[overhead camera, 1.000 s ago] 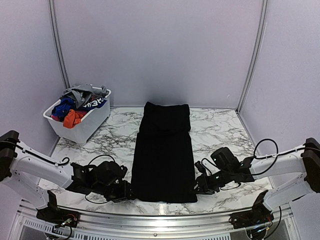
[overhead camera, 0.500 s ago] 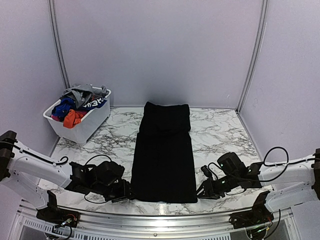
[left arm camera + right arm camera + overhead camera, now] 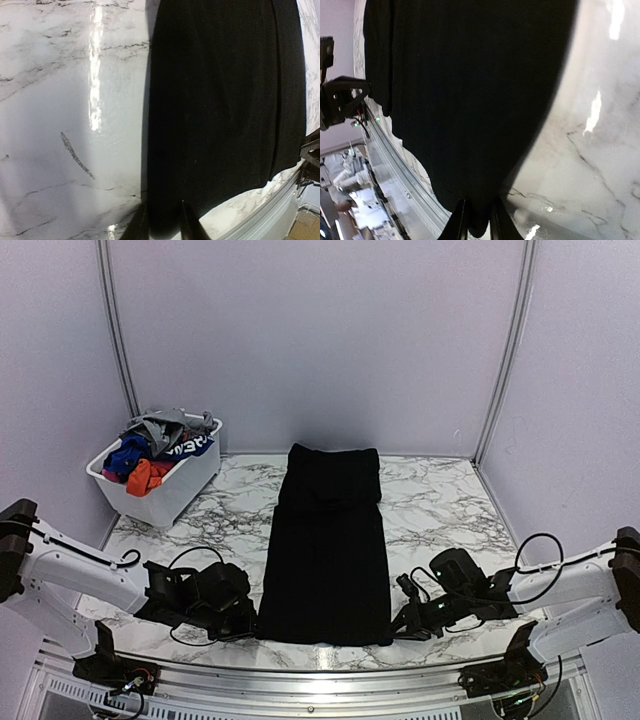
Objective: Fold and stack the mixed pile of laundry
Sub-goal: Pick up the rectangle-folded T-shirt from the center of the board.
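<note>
A large black garment [image 3: 326, 540] lies flat and long down the middle of the marble table. My left gripper [image 3: 254, 624] is at its near left corner, and in the left wrist view [image 3: 162, 226] the two fingers close on the black hem [image 3: 220, 100]. My right gripper [image 3: 397, 624] is at the near right corner, and in the right wrist view [image 3: 477, 220] its fingers pinch the black cloth [image 3: 465, 85]. The rest of the laundry pile [image 3: 150, 445], with grey, blue and orange-red pieces, sits in the white basket.
The white plastic basket [image 3: 165, 502] stands at the far left against the wall. The metal rail [image 3: 320, 665] runs along the table's near edge, just in front of both grippers. Bare marble [image 3: 450, 500] lies on either side of the garment.
My left gripper has stayed at the near left corner. My right arm swung out and lower, then came back in onto the near right corner. The garment lies as before.
</note>
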You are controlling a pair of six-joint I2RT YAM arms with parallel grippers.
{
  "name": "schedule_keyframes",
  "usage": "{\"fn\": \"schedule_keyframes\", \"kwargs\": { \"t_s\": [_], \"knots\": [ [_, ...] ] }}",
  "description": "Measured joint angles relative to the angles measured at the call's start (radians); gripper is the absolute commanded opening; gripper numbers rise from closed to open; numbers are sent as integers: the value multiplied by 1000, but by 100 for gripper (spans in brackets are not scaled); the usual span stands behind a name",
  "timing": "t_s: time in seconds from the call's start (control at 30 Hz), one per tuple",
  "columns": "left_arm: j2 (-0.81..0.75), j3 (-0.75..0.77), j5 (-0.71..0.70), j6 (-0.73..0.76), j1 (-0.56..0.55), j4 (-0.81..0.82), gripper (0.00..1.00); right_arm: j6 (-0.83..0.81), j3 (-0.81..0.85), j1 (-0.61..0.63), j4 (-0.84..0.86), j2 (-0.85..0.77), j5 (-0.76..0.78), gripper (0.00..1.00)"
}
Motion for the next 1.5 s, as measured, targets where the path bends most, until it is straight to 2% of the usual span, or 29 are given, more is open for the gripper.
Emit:
{"fn": "schedule_keyframes", "kwargs": {
  "t_s": [0.03,0.17,0.33,0.5,0.63,0.83,1.0,1.2,1.33,1.5],
  "knots": [
    [0,0,-3,3,0,-6,12,4,-1,1,-5,-1,2,1],
    [2,6,-2,32,0,-34,0,11,-2,6,-37,-23,11,0],
    [-6,13,16,61,-6,-66,0,19,-2,8,-142,-114,34,0],
    [-92,-26,61,60,-44,-85,0,59,-34,21,-250,-311,46,0],
    [-151,-57,93,54,-114,-96,0,124,-89,92,-315,-473,46,0],
    [-152,-56,125,35,-202,-113,0,231,-132,229,-352,-575,53,0],
    [-159,-42,128,24,-211,-132,0,257,-113,265,-362,-559,68,0],
    [-185,32,128,38,-155,-190,0,245,9,249,-376,-492,114,0],
    [-151,130,133,82,-60,-214,0,180,92,135,-372,-411,117,0],
    [-62,230,142,154,66,-236,0,35,201,-29,-343,-205,91,0]
  ]
}}
